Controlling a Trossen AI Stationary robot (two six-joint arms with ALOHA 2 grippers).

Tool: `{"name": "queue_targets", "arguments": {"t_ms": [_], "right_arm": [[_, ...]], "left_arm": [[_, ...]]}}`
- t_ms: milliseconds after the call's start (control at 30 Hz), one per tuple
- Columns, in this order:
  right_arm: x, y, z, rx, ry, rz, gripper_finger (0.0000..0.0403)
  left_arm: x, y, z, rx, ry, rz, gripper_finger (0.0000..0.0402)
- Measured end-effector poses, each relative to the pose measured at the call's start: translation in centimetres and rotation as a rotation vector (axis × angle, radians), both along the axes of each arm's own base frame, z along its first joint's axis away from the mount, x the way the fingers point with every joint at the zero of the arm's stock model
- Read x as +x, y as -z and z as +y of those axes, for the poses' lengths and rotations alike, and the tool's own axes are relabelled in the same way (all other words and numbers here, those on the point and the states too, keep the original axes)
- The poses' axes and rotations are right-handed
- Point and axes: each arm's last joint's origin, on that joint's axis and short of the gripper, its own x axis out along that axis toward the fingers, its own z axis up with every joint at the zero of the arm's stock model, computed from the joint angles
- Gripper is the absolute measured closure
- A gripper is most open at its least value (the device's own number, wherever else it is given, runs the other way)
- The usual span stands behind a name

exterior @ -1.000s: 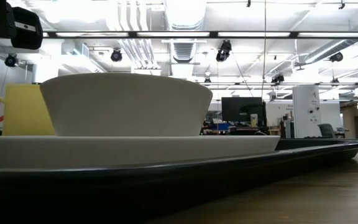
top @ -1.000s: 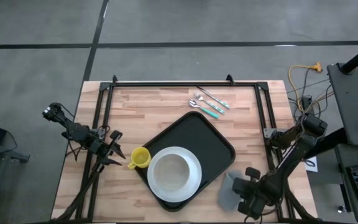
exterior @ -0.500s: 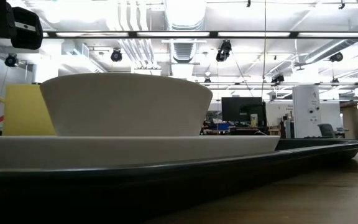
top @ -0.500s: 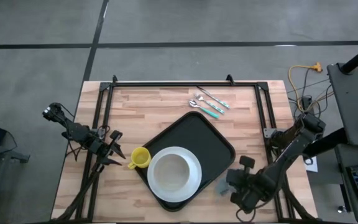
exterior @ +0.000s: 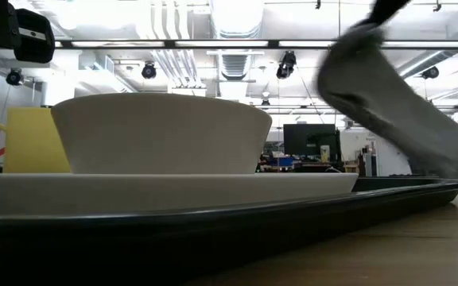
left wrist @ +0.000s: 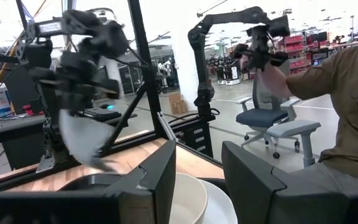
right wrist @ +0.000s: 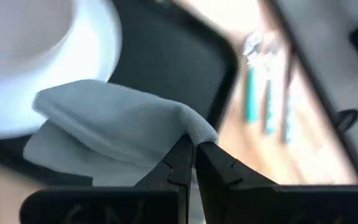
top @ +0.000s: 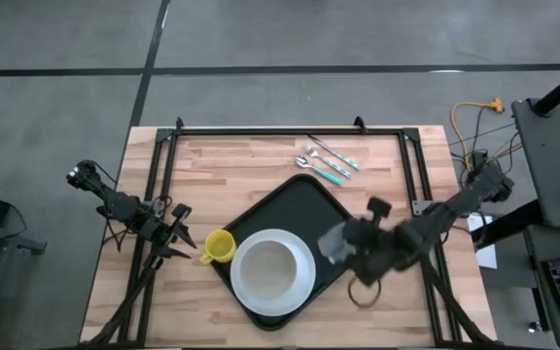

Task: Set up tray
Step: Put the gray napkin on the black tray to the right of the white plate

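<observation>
One light wooden plank table with a black metal frame stands on a grey concrete floor; beyond it the low view shows a bright workshop hall with white ceiling ducts, hanging lights and dark monitors. In the left wrist view a person in an olive shirt sits to one side, near a blue office chair.

On the table lies the large black rectangular plastic tray with rounded corners and a raised rim, set at an angle at the table's middle toward its near edge. A round white plate sits on the tray's near end, and a white bowl rests on the plate. A small yellow cup stands on the tray's left corner. Teal-handled cutlery lies on the wood past the tray's far corner.

The right hand hangs over the tray's right side, its fingers pinched shut on a folded grey cloth. The left hand waits at the table's left edge, fingers apart.
</observation>
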Motion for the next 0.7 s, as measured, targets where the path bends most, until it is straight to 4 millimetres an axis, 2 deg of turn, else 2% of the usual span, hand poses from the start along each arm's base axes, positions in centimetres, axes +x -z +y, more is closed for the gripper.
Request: {"name": "queue_targets", "arguments": {"t_ms": [200,333,433,533,600,700], "right_arm": [[2.1,-2.2,-6.3,-0.026,0.013,-0.164,0.0395],[4.0,-4.0,-11.0,-0.003,-0.099,-0.351,0.0395],[4.7,-4.7,-14.3,-0.002,-0.154,-0.489,0.0395],[4.6,-3.4,-16.6,0.085,-0.180,-0.496,0.0395],[4.5,-1.3,-17.2,0.202,-0.185,-0.462,0.0395],[4.1,2.8,-17.1,0.376,-0.180,-0.376,0.0395]], "left_arm": [[0.0,0.0,0.0,0.000,0.000,0.000,0.0285],[0.0,0.0,0.0,0.000,0.000,0.000,0.0285],[0.0,0.0,0.0,0.000,0.000,0.000,0.0285],[0.0,0.0,0.0,0.000,0.000,0.000,0.0285],[0.0,0.0,0.0,0.000,0.000,0.000,0.0285],[0.0,0.0,0.0,0.001,0.000,0.001,0.0285]]}}
